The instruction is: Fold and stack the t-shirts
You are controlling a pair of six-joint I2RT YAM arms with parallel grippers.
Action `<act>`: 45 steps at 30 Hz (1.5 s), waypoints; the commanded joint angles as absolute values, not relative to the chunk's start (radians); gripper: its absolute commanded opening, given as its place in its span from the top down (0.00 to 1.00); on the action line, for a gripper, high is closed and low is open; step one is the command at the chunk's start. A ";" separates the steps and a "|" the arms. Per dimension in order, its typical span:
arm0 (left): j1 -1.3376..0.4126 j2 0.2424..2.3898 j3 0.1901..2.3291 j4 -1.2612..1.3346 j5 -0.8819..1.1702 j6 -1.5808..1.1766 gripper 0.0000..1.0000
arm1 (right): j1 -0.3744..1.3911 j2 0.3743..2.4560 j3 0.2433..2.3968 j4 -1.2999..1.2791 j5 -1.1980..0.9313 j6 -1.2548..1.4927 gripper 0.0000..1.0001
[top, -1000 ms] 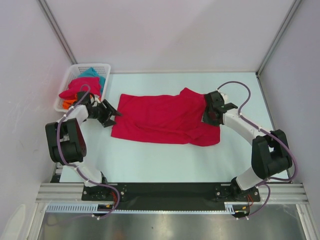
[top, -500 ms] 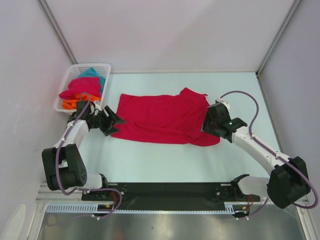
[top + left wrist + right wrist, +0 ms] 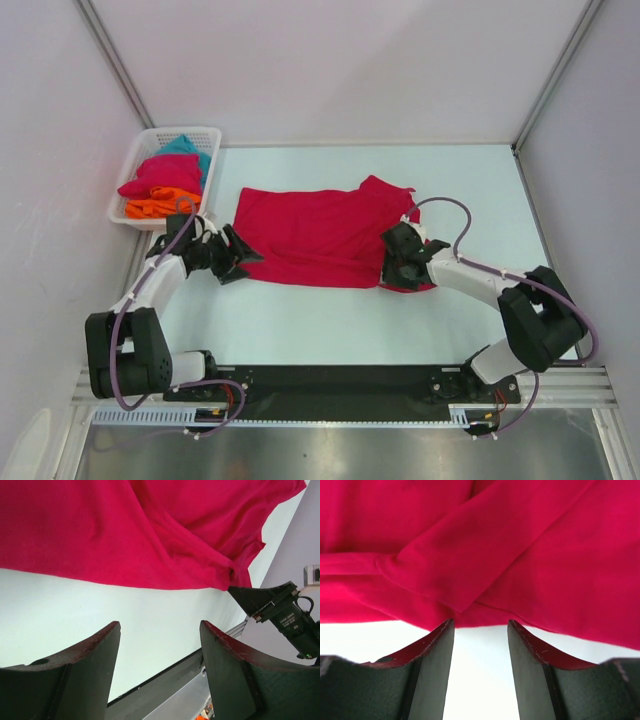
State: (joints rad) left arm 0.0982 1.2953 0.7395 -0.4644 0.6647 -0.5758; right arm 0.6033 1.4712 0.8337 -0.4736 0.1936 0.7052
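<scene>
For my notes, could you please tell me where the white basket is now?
Top view: the basket sits at the far-left corner of the table, beyond the left gripper.

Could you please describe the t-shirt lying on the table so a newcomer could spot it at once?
On the pale table, the crimson-pink t-shirt lies spread across the middle, between the left gripper and the right gripper. Unlike the shirts bunched in the white basket at the far left corner, it lies out alone.

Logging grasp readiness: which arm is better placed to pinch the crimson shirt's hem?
Right. The right gripper, open, sits at the crimson t-shirt hem; the left gripper, open, is short of it.
</scene>
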 commanded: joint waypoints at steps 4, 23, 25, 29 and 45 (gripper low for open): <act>0.087 1.230 0.696 -0.449 0.657 -0.569 0.30 | 0.627 1.562 0.920 -0.405 0.207 0.716 0.48; 0.084 1.200 0.686 -0.472 0.646 -0.549 0.30 | 0.690 1.488 0.954 -0.476 0.244 0.752 0.49; 0.086 1.197 0.681 -0.472 0.644 -0.546 0.30 | 0.701 1.477 0.951 -0.474 0.252 0.758 0.49; 0.087 1.189 0.670 -0.474 0.646 -0.541 0.30 | 0.701 1.495 0.963 -0.465 0.274 0.739 0.49; 0.087 1.163 0.661 -0.491 0.637 -0.532 0.30 | 0.640 1.632 1.055 -0.469 0.350 0.641 0.51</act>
